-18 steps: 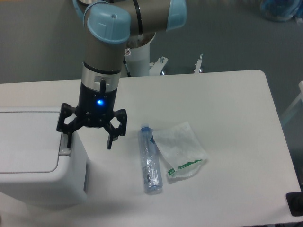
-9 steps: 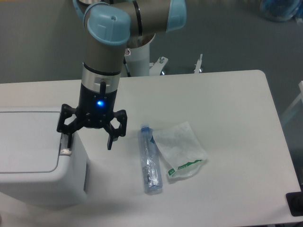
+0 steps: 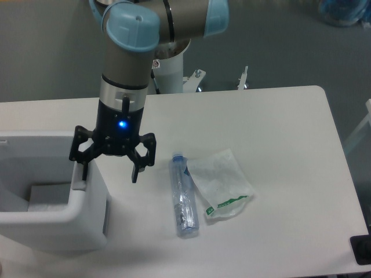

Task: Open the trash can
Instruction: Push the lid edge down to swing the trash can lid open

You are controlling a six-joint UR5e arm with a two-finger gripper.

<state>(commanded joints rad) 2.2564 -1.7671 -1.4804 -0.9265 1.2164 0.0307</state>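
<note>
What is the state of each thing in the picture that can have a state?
trash can: open, the lid no longer covers the top and the inside shows.
pincer: open, fingers spread, one finger at the push-button strip on the can's right rim.
bottle: lying on its side on the table, cap pointing away from the camera.
plastic bag: lying flat and crumpled beside the bottle, apparently empty.

This looks like a robotics lab. A robot arm point(image 3: 136, 52) with pale blue joint caps stands on a white pedestal point(image 3: 172, 72) behind a plain white tabletop point(image 3: 278, 145). The floor point(image 3: 272, 40) is grey carpet, and only a few test props lie out: a plastic bottle point(image 3: 183, 197) and a clear bag point(image 3: 221, 182).
</note>
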